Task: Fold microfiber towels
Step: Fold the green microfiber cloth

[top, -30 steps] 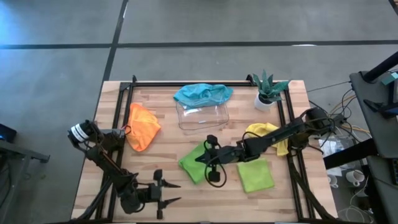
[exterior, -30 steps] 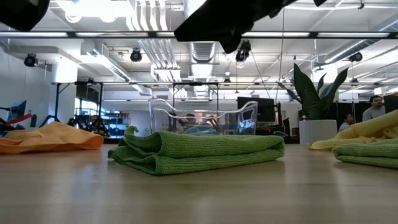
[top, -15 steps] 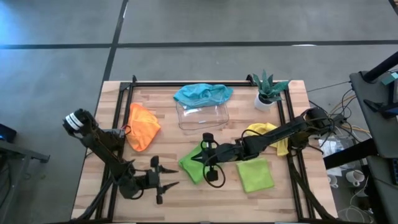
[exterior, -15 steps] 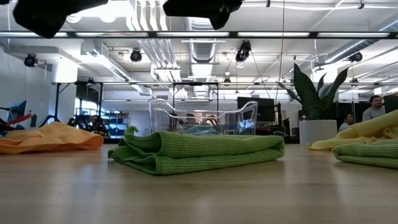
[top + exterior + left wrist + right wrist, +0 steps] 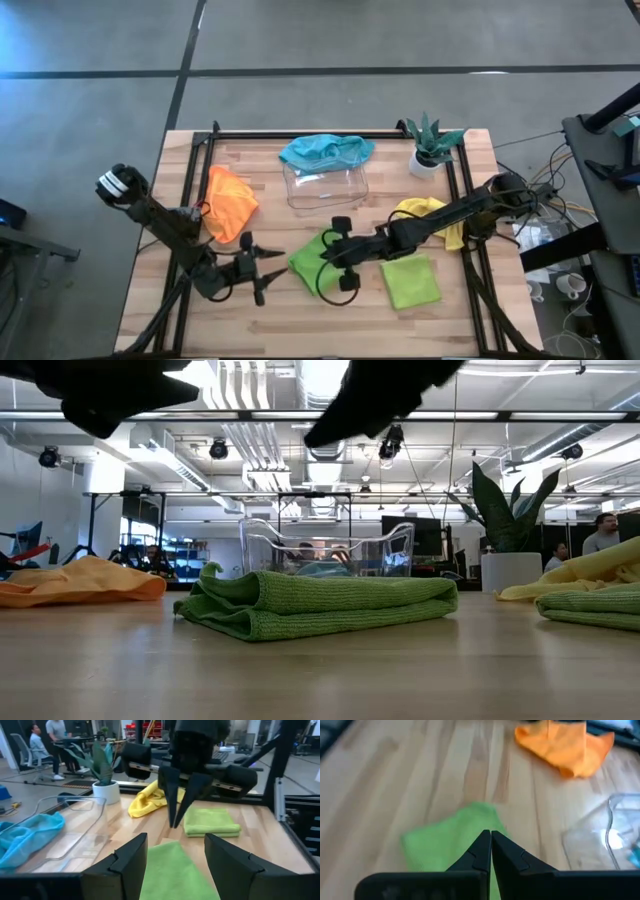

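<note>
Overhead, a wooden desk (image 5: 270, 320) carries five microfiber towels. The right gripper (image 5: 326, 252), its jaws pressed fully together and holding nothing, hovers above the half-folded lime green towel (image 5: 312, 262) near the desk's middle. The left gripper (image 5: 268, 277), jaws half open and empty, hangs just beside that towel, pointing at it. This looks like the step of finishing that towel's fold: the low view shows it doubled over but loose and uneven. The next move likely calls for the left jaws to close on an edge while the right tips pin the cloth.

A second lime green towel (image 5: 410, 281) lies neatly folded nearby. The yellow towel (image 5: 422, 210) and orange towel (image 5: 229, 203) lie crumpled, apart. The teal blue towel (image 5: 325, 151) drapes over the far rim of a clear plastic tray (image 5: 330, 190), which otherwise appears empty. A potted plant (image 5: 431, 145) stands at the far corner.
</note>
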